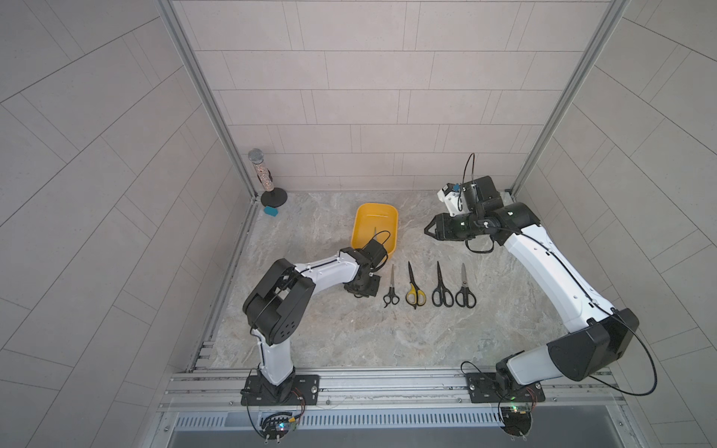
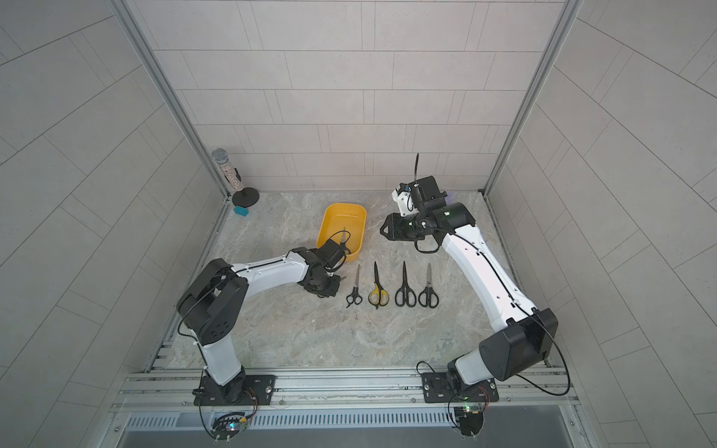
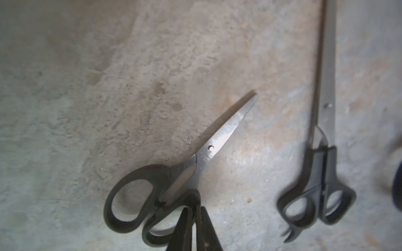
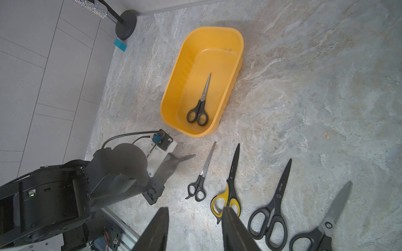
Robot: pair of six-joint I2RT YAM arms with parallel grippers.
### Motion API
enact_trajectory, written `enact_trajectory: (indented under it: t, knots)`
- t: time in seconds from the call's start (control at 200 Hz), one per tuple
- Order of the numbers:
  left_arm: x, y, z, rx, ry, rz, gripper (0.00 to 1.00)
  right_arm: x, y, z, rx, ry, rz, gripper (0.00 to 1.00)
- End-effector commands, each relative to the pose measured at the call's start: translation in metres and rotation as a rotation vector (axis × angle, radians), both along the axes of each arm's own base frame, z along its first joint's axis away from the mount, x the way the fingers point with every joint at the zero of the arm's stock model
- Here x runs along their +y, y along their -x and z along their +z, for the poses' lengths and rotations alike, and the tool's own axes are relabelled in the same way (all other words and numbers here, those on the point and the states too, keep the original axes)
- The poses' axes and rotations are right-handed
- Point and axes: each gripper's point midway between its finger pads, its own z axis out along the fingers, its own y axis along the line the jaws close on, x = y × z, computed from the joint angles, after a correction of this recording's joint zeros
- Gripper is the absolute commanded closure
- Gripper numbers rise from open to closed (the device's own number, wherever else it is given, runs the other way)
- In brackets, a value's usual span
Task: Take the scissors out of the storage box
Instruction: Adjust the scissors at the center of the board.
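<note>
While left gripper point(image 3: 194, 209) is clamping stiff-looking scissors point(image 3: 208, 150) by the grippy handle loop near storage box point(image 4: 187, 65), right gripper point(image 4: 194, 210) is hovering half-open, empty.

Your storage box point(image 1: 378, 217) sits toward the back of the desk point(image 1: 349, 333), with one pair of scissors point(image 4: 199, 104) lying inside it. Before the box, four pairs lie side by side, blades pointing back, from the leftmost pair point(image 1: 392, 285) to the rightmost pair point(image 1: 464, 285); a fifth pair point(image 3: 202, 152) lies left of them (its handle between the left fingers point(image 3: 182, 232)). In the far left corner, a block point(image 1: 271, 210) sits just before a stand point(image 1: 273, 196).
</note>
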Motion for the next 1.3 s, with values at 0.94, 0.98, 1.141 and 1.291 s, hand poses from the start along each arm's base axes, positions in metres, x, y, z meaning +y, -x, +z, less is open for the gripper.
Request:
enact_trajectory:
  t: [0.94, 0.98, 1.141, 1.291]
  knots:
    - [0.043, -0.008, 0.071, -0.31, -0.208, 0.064, 0.62, 0.001, 0.005, 0.024, -0.059, -0.043, 0.001, 0.55]
    - [0.047, -0.006, 0.068, -0.318, -0.218, 0.029, 0.61, 0.001, 0.005, 0.024, -0.056, -0.045, 0.0, 0.55]
    - [0.04, -0.001, 0.046, -0.257, -0.237, -0.106, 0.6, 0.003, 0.002, 0.024, -0.052, -0.057, 0.002, 0.55]
    - [0.027, -0.001, 0.034, -0.226, -0.195, -0.128, 0.6, 0.003, 0.002, 0.024, -0.054, -0.053, 0.001, 0.55]
